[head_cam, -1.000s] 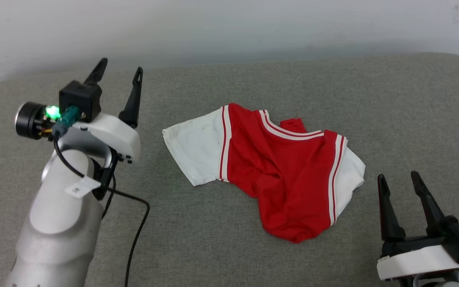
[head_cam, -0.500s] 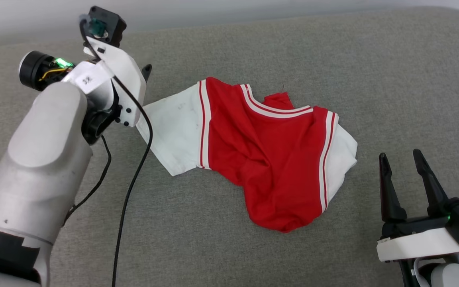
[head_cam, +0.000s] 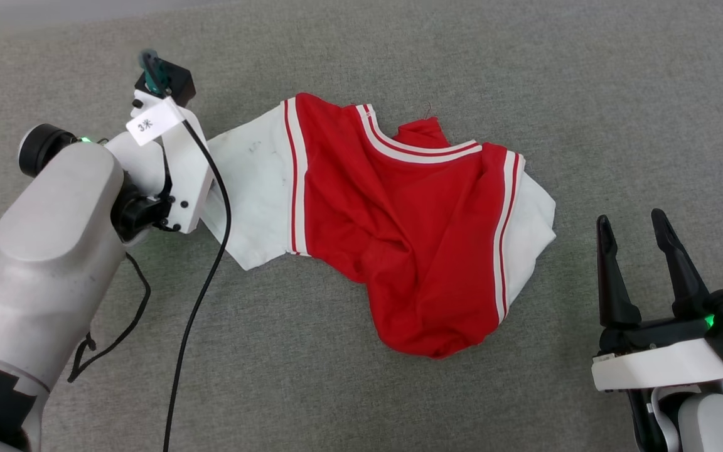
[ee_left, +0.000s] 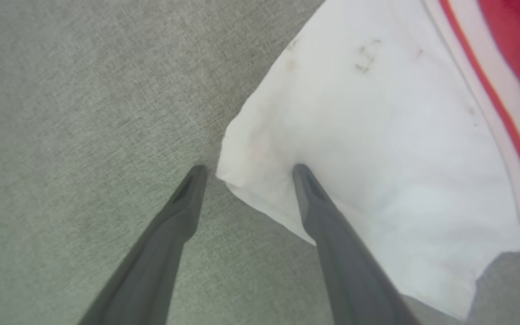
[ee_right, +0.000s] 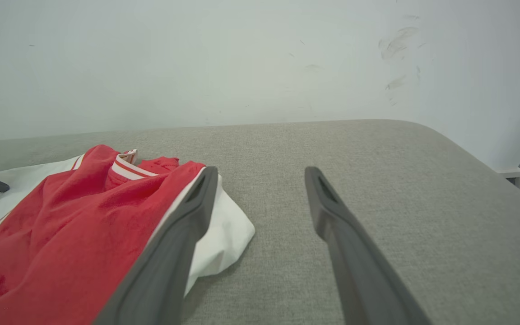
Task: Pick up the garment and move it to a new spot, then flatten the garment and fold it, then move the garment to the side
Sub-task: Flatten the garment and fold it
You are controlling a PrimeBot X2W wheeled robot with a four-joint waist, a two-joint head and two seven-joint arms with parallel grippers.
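Note:
The garment point(head_cam: 399, 226), red with white sleeves and red-and-white striped trim, lies crumpled in the middle of the grey cushion. My left arm's wrist point(head_cam: 173, 163) hangs over the edge of its left white sleeve point(head_cam: 248, 188), hiding the fingers in the head view. In the left wrist view my left gripper point(ee_left: 248, 170) is open and points down, straddling the sleeve's corner point(ee_left: 377, 135): one fingertip is over grey fabric, the other over white cloth. My right gripper point(head_cam: 634, 232) stands open to the right of the garment, holding nothing. The right wrist view shows my right gripper point(ee_right: 262, 174) beside the garment point(ee_right: 61, 234).
The grey padded surface point(head_cam: 524, 75) stretches all around the garment. In the right wrist view a white wall point(ee_right: 197, 58) rises behind it, and its rounded corner point(ee_right: 467, 149) falls away at the right. A black cable point(head_cam: 198, 301) trails from my left arm.
The head camera has tilted downward. My left gripper turned from pointing forward to pointing down and came over the left sleeve's corner. The right gripper has shifted a little; the garment has not moved.

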